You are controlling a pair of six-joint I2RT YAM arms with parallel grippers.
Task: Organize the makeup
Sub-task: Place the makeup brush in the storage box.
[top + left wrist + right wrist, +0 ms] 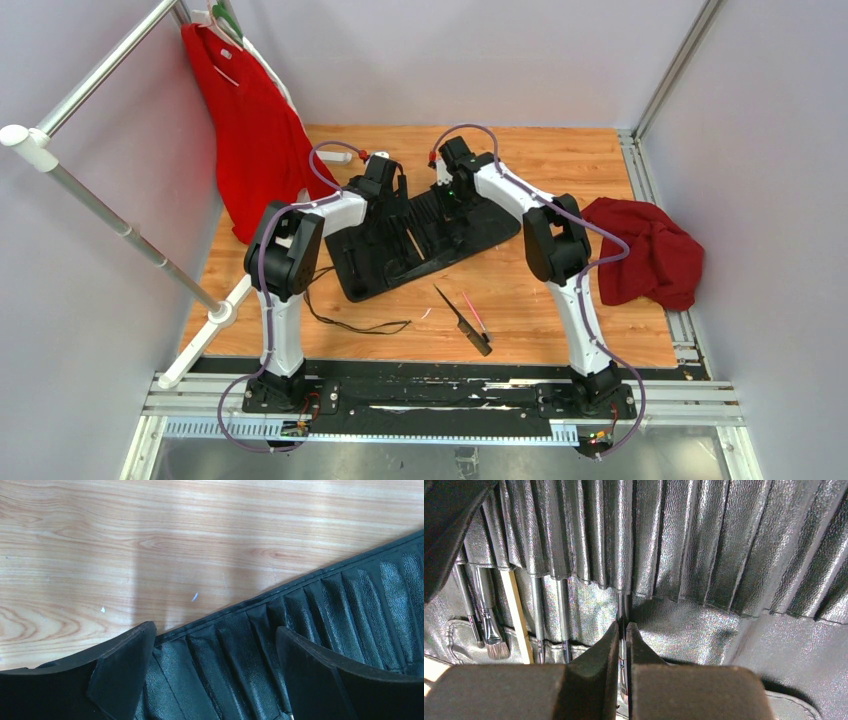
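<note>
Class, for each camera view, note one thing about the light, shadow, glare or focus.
Top external: even light, everything sharp. Left wrist: a broad soft shadow crosses the table beyond the open left tool. Right wrist: speckled glare on the case; the right tool, shut on a brush, is near, dark and featureless.

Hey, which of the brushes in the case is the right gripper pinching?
The lone thin brush right of the other brushes, emerging from its own pocket; the right gripper is shut on its handle.
</note>
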